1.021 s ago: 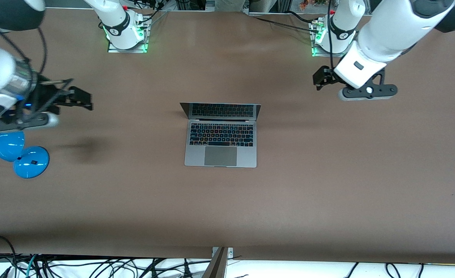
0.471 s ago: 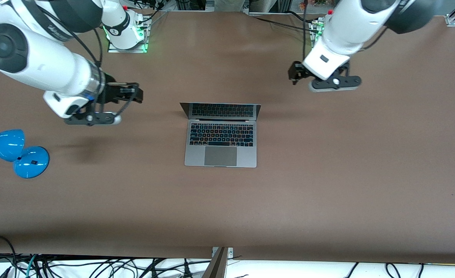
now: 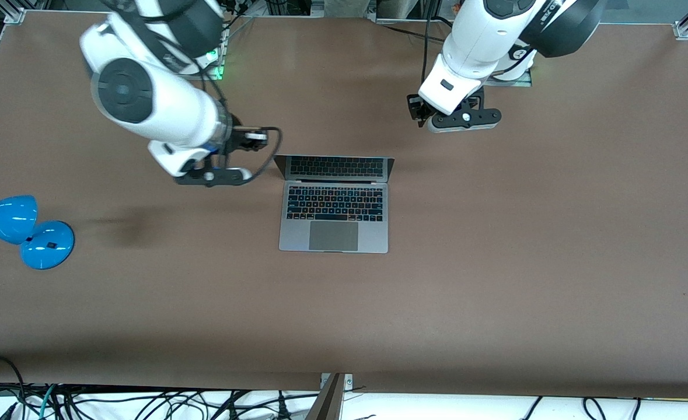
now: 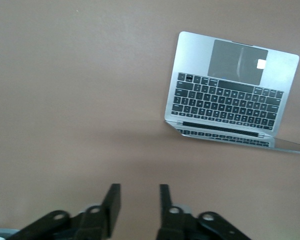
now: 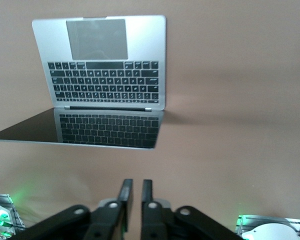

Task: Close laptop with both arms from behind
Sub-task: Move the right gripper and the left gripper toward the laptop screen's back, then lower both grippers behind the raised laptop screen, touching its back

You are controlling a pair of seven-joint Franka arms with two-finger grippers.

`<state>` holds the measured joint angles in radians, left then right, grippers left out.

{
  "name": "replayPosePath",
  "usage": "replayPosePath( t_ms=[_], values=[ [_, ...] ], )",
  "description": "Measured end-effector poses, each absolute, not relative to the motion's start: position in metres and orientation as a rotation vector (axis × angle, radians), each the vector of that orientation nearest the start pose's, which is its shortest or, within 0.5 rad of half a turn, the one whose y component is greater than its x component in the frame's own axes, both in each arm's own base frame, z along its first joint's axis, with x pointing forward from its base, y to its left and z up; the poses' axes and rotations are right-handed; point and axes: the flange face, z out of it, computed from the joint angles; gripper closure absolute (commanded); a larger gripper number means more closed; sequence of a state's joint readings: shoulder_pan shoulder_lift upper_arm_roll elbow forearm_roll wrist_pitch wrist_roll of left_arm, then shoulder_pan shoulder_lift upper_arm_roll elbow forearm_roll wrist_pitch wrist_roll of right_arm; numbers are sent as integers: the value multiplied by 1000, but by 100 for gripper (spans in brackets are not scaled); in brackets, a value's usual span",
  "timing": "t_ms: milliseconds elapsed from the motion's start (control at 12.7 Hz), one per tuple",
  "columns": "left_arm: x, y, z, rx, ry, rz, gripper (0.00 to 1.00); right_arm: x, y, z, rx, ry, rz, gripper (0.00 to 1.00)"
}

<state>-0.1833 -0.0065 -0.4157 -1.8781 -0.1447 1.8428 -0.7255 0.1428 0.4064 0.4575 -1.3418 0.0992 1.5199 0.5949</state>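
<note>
A: Where is the slim space-grey metal laptop point(image 3: 334, 204) on your feed?

B: I see it open near the middle of the brown counter point(image 3: 495, 262), its dark screen raised at the edge farther from the front camera and mirroring the black keys.

A: And the grippers?

B: The right arm's black two-finger gripper point(image 5: 133, 192) hangs over the counter just beside the screen's corner, toward the right arm's end; its fingers point(image 5: 124, 194) are nearly pressed together, pinching nothing. The left arm's black gripper point(image 4: 137, 203) hovers over bare counter toward the left arm's end, spread apart, holding nothing.

A: Anything else?

B: A glossy blue lamp point(image 3: 20, 228) lies at the right arm's end.
</note>
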Motion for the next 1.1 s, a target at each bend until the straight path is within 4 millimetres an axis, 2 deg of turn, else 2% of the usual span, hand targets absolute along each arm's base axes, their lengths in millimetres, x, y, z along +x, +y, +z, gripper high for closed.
replayPosePath(
  t_ms=[393, 550, 1099],
  values=[
    [434, -351, 499, -3210, -321, 196, 100, 545, 372, 463, -2980, -61, 552, 100],
    [437, -356, 489, -3217, -329, 200, 100, 543, 379, 448, -2981, -76, 592, 100],
    [455, -375, 422, -3226, -321, 326, 100, 527, 396, 391, -2992, -121, 748, 100]
  ],
)
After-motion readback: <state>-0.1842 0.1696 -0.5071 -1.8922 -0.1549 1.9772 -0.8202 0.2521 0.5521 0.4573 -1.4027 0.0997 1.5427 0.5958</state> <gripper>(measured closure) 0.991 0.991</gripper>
